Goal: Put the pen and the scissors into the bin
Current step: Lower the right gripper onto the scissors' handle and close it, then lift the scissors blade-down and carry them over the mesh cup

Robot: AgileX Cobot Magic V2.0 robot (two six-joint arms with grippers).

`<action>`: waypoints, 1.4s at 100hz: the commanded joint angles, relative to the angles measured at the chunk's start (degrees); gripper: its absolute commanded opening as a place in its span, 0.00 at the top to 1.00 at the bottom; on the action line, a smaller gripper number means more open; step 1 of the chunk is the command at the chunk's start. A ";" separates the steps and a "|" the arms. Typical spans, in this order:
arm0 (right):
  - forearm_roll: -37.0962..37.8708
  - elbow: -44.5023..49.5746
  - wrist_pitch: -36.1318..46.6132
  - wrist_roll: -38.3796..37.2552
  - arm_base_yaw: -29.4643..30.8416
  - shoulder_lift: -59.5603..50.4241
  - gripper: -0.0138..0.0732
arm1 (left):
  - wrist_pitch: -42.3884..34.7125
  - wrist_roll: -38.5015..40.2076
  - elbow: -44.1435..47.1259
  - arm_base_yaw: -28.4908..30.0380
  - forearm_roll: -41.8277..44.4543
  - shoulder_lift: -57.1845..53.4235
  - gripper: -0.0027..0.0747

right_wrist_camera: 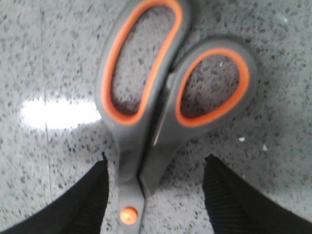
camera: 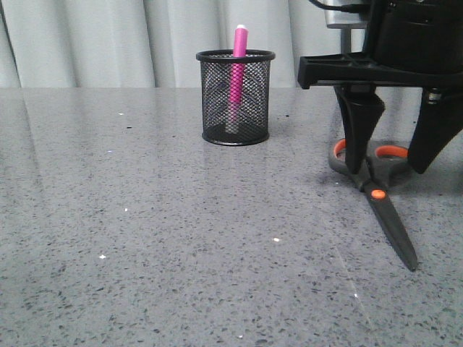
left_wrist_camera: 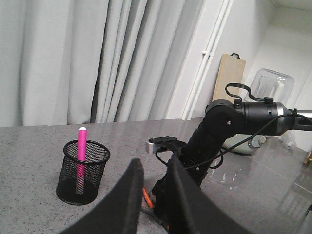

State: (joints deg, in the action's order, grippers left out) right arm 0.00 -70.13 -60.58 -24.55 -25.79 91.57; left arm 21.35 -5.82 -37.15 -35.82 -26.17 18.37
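The black wire-mesh bin [camera: 236, 97] stands upright at the back middle of the table, with the pink pen [camera: 239, 54] standing in it, cap up above the rim. The scissors [camera: 387, 213] lie flat at the right, closed, grey-and-orange handles away from me and blades pointing toward the front. My right gripper [camera: 394, 163] is open, low over them. In the right wrist view its fingers [right_wrist_camera: 92, 195] straddle the scissors [right_wrist_camera: 146, 122] near the orange pivot, not touching. My left gripper [left_wrist_camera: 155, 163] holds nothing, its jaws a narrow gap apart. It sees the bin [left_wrist_camera: 83, 170], the pen [left_wrist_camera: 81, 146] and a bit of the scissors [left_wrist_camera: 145, 195].
The table [camera: 145, 238] is grey speckled stone with a pale curtain [camera: 108, 36] behind it. In the left wrist view the right arm [left_wrist_camera: 219, 131] stands over the scissors; a wooden board [left_wrist_camera: 231, 73] and a pale appliance [left_wrist_camera: 270, 87] are at the far side.
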 commanded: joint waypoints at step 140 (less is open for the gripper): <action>-1.75 -1.89 -1.08 -0.14 0.61 6.78 0.84 | -2.44 -0.08 -1.87 -0.48 -1.33 0.57 0.85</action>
State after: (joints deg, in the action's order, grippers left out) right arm -2.10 -72.42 -63.22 -25.05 -25.54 97.65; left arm 22.30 -5.82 -37.15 -35.82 -26.48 18.37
